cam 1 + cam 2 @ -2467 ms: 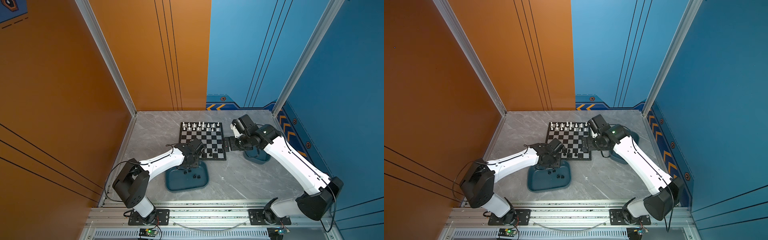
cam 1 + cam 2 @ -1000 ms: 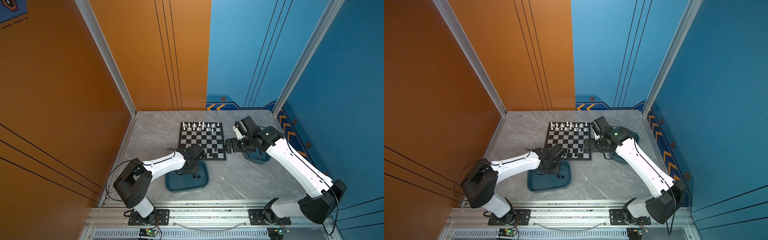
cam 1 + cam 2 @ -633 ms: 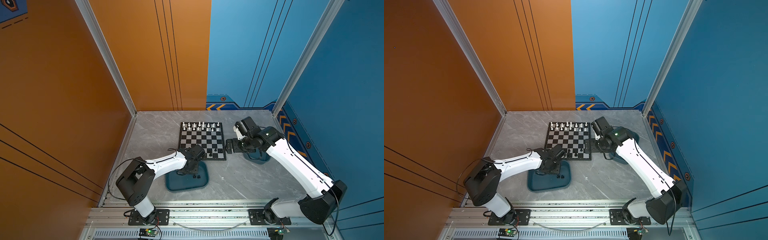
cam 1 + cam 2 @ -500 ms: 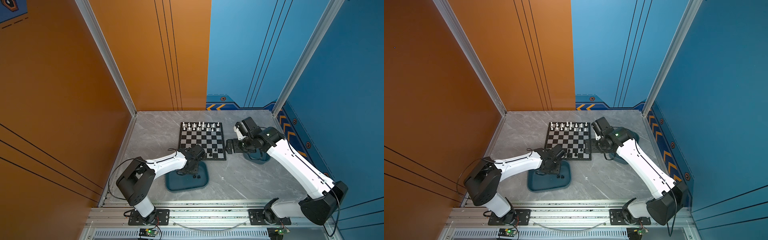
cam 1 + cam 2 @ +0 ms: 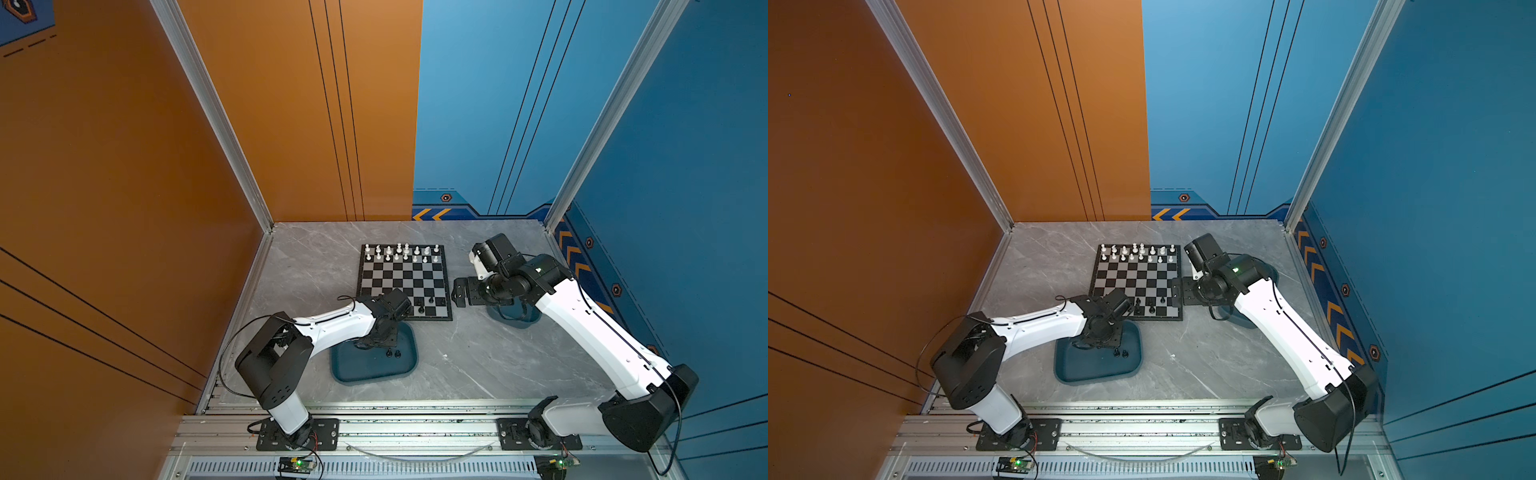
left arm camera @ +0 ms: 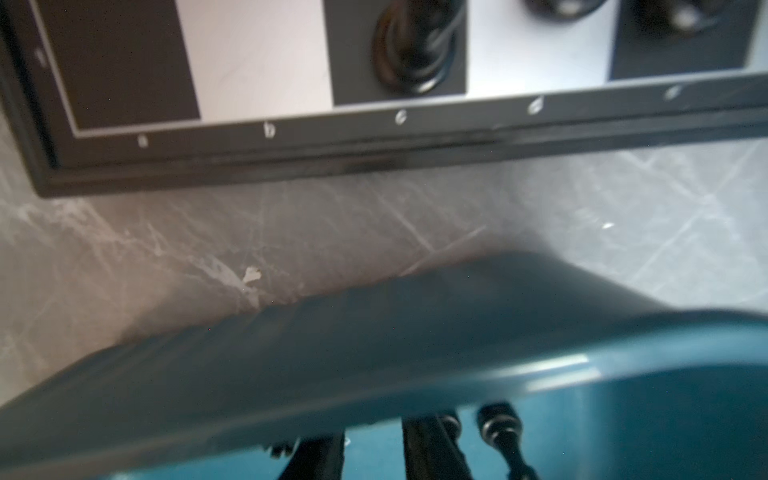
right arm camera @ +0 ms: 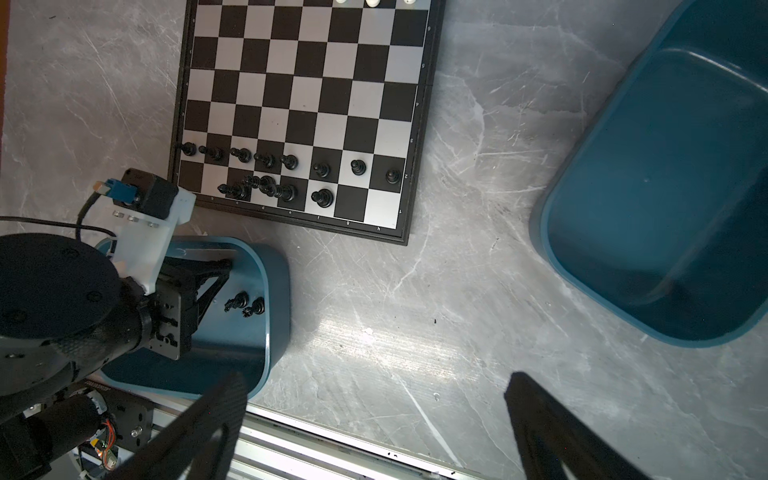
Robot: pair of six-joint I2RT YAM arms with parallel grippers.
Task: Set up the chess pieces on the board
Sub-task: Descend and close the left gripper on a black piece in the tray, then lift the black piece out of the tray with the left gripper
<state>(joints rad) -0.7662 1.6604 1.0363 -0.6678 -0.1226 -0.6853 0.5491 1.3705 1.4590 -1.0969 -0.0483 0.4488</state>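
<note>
The board (image 5: 405,282) lies on the grey table, with white chess pieces (image 5: 401,252) filling its two far rows. Several black chess pieces (image 7: 266,160) stand on its two near rows. A few loose black pieces (image 7: 249,305) lie in the teal tray (image 5: 374,370) in front of the board. My left gripper (image 5: 376,340) reaches down into that tray, beside the loose pieces. In the left wrist view its fingers (image 6: 428,449) stand slightly apart, with the tips hidden behind the tray wall. My right gripper (image 5: 461,293) hovers wide open over bare table, just right of the board.
A second teal tray (image 7: 665,208) sits right of the board, partly under my right arm, with nothing visible inside. Orange and blue walls close in the table on three sides. The metal rail (image 5: 415,419) with both arm bases runs along the front.
My left gripper has come down from above the tray into it and its arm has folded lower. My right gripper has drawn back slightly to the right of the board.
</note>
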